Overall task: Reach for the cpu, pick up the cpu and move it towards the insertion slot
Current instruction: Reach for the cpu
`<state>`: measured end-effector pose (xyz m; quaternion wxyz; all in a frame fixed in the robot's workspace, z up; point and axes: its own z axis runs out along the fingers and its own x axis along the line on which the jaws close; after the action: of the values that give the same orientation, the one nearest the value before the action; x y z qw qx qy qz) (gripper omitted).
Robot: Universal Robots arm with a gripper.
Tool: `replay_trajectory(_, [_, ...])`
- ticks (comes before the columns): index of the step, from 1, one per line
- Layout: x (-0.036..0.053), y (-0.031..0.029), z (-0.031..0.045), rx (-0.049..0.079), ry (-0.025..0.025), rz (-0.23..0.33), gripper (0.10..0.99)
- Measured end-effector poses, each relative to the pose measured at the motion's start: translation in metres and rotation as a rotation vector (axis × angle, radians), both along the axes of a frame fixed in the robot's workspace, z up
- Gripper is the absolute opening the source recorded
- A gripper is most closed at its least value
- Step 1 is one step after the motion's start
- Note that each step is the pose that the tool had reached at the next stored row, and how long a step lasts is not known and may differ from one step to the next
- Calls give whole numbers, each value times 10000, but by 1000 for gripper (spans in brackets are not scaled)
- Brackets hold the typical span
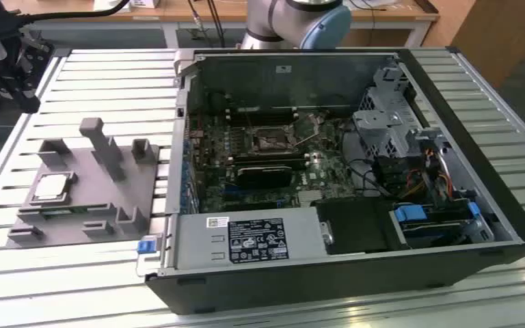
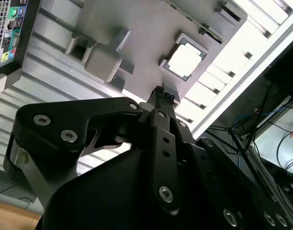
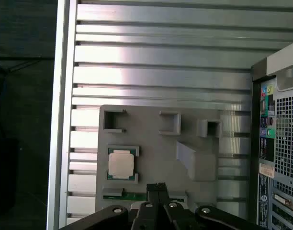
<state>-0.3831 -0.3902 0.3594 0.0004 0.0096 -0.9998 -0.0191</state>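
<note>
Ribbed aluminium tabletop carries a grey plastic tray whose recess keeps the small silver square cpu flat; black fingers, pressed together and empty, hover nearby.

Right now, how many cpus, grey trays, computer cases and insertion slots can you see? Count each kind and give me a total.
cpu: 1
grey tray: 1
computer case: 1
insertion slot: 1
Total: 4
</note>
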Motion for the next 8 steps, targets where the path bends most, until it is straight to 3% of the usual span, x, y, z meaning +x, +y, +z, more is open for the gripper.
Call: replay_trajectory(8, [-34,0,-2,1,0,0,106])
